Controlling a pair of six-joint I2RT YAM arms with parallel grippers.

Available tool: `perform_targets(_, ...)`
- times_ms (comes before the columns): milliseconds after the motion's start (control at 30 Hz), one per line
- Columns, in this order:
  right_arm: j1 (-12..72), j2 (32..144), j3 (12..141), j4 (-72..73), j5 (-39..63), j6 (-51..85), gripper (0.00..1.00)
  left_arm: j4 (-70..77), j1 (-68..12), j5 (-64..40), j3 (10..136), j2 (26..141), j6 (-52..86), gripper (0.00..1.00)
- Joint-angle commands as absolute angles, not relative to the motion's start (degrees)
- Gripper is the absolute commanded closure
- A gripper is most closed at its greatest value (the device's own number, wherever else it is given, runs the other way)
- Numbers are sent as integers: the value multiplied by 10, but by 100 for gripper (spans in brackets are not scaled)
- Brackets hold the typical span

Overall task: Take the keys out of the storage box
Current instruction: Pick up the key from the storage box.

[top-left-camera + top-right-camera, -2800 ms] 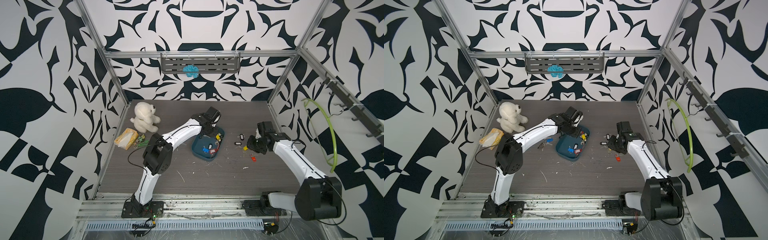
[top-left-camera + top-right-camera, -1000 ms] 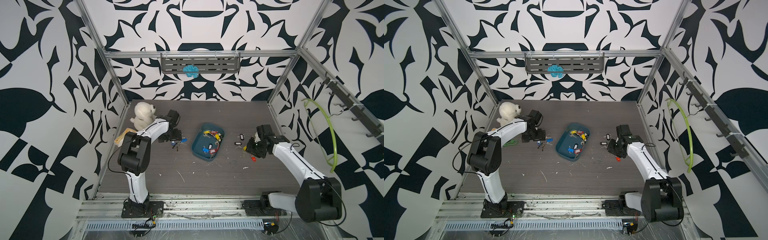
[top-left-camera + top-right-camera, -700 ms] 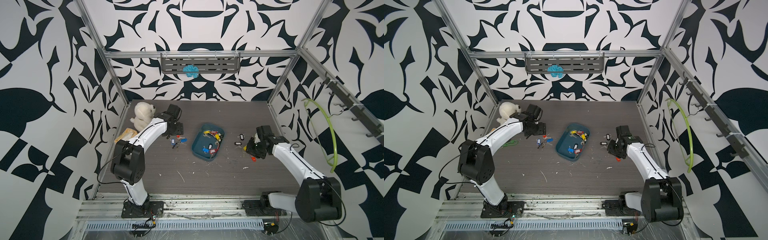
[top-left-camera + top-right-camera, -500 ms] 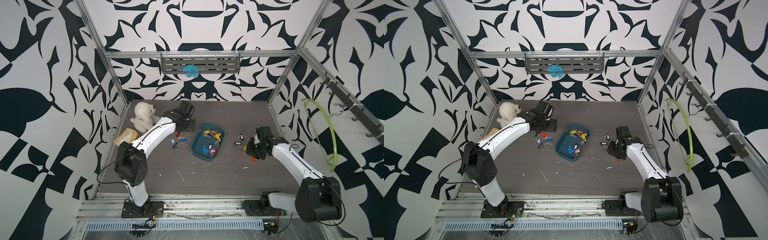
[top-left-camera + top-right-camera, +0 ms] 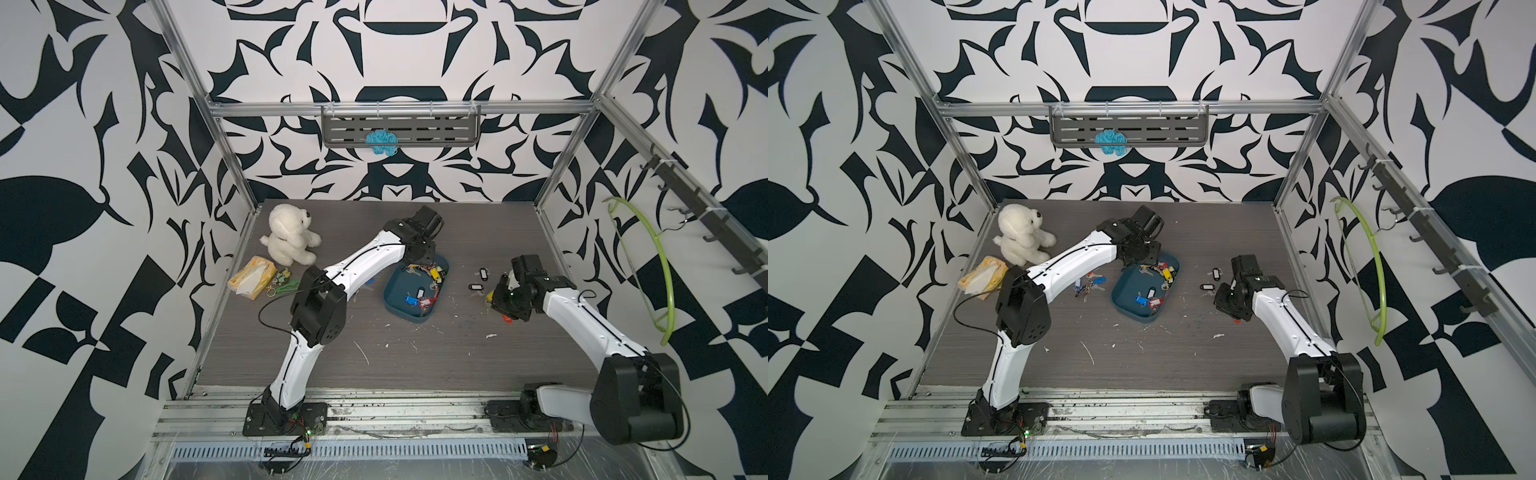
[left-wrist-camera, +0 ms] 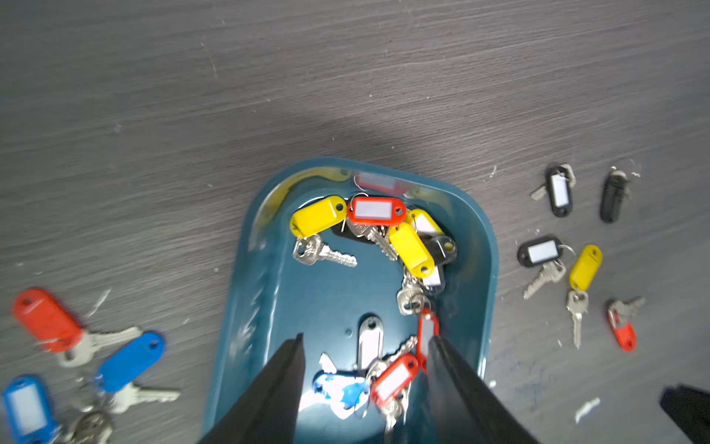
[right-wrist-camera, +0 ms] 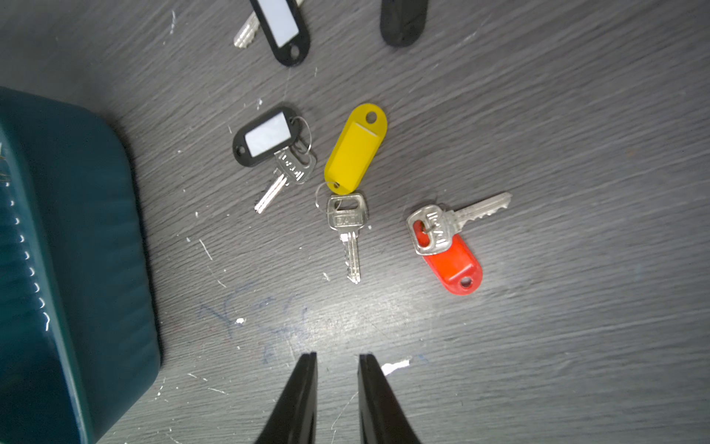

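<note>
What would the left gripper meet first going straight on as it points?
Probably the pale key tag in the storage box, directly ahead of the left gripper; red-tagged keys lie beside it. Depth unclear.

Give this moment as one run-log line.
left gripper: open, above keys in box | right gripper: open, empty, by loose keys on table | task: unfinished

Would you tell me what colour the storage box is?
The storage box is dark teal, clearest in the left wrist view.
</note>
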State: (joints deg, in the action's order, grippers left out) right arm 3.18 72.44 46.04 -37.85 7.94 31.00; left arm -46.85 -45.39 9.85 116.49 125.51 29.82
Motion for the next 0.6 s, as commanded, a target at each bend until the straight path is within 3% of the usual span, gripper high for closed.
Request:
perform_targets(0,30,721,453,-370,83,301,75,-500,-455,130,1194,1286,335,48)
perform_targets(567,31,733,437,-346,92,293,74,-543,-455,211,1304,1420,416,53)
